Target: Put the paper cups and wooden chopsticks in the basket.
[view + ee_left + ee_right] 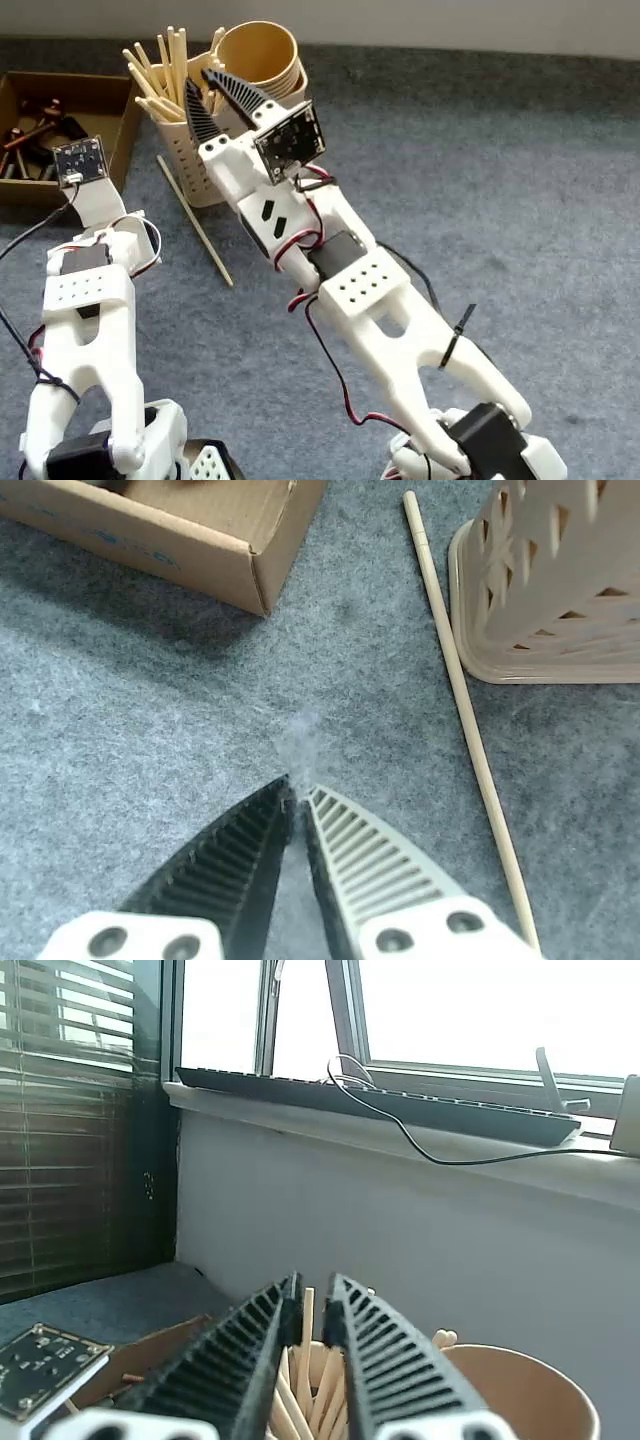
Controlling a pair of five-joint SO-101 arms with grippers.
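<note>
One wooden chopstick [199,228] lies on the table [500,180] just beside the basket [185,170], which already holds the paper cups [262,50]. The right gripper [197,78] hovers above the basket, narrowly parted and empty. The left gripper [298,795], pinched closed and empty, likely must open and straddle that stick.

No lettering, label, number or sign can be read anywhere.
</note>
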